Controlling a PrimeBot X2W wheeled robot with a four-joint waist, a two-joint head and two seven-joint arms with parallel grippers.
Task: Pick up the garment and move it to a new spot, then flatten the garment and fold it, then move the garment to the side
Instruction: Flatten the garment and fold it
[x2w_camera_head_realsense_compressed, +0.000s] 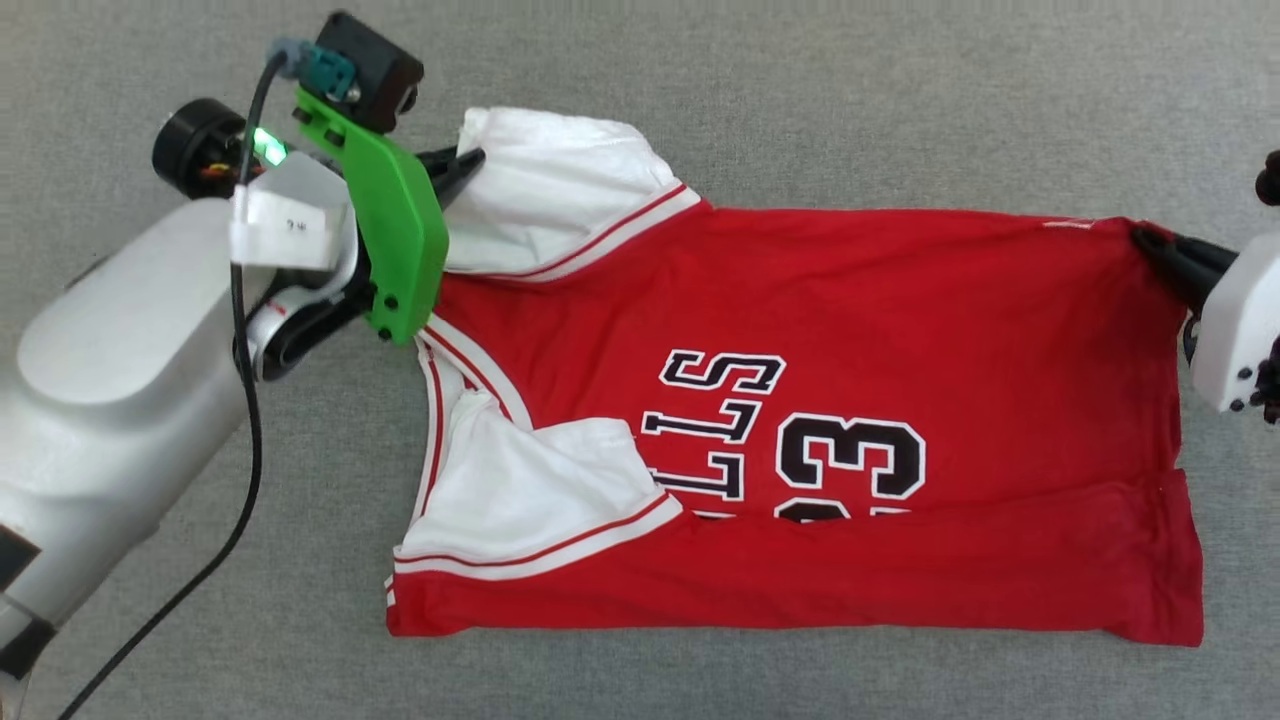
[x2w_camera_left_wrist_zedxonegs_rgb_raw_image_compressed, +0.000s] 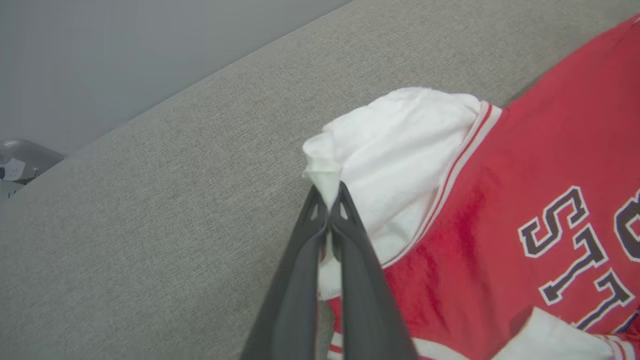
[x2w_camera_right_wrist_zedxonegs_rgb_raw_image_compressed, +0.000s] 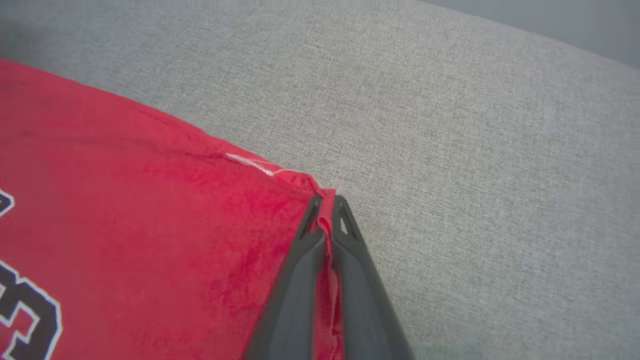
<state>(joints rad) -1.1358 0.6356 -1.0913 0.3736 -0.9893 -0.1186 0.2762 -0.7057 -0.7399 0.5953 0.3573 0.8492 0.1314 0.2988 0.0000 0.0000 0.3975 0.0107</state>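
Observation:
The garment (x2w_camera_head_realsense_compressed: 800, 400), a red jersey with white sleeves and black lettering, lies spread sideways on grey fabric, its near long edge folded over the lettering. My left gripper (x2w_camera_head_realsense_compressed: 462, 165) is shut on the far white sleeve (x2w_camera_left_wrist_zedxonegs_rgb_raw_image_compressed: 400, 165), whose cloth is pinched between the fingertips (x2w_camera_left_wrist_zedxonegs_rgb_raw_image_compressed: 345, 210). At the far hem corner, my right gripper (x2w_camera_head_realsense_compressed: 1150, 240) is shut on the red cloth (x2w_camera_right_wrist_zedxonegs_rgb_raw_image_compressed: 322, 220), a fold of which shows between its fingers. The near sleeve (x2w_camera_head_realsense_compressed: 530, 490) lies folded onto the body.
The grey woven surface (x2w_camera_head_realsense_compressed: 900, 100) runs all around the jersey. Its edge and a pale wall (x2w_camera_left_wrist_zedxonegs_rgb_raw_image_compressed: 100, 60) show in the left wrist view. A black cable (x2w_camera_head_realsense_compressed: 245, 400) hangs along my left arm.

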